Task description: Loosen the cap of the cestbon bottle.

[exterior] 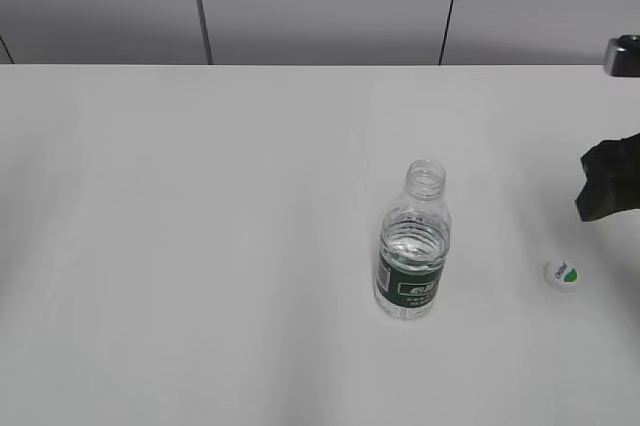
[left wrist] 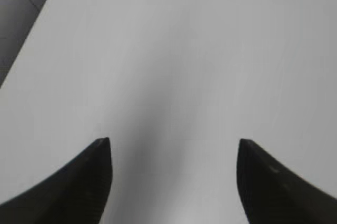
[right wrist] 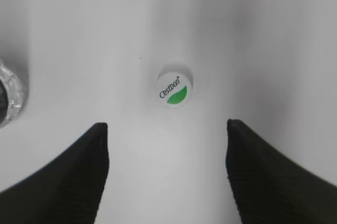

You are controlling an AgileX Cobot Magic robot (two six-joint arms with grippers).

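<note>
The cap (exterior: 562, 273) lies flat on the white table (exterior: 200, 246), off the cestbon bottle (exterior: 412, 251) and well apart from it to the bottle's right, with its green patch and lettering facing up. The bottle stands upright with its threaded neck open, the dark green label band around its lower body. From the right wrist view the cap (right wrist: 175, 89) sits on bare tabletop beyond the right gripper (right wrist: 167, 129), whose two dark fingers (right wrist: 84, 171) are spread wide and hold nothing; the bottle's rim (right wrist: 8, 98) shows at the left edge of that view. In the exterior view the right gripper (exterior: 610, 186) hangs above and just right of the cap. The left gripper (left wrist: 174, 142), far from the bottle, is likewise spread wide over bare table (left wrist: 184, 50), grasping nothing.
</note>
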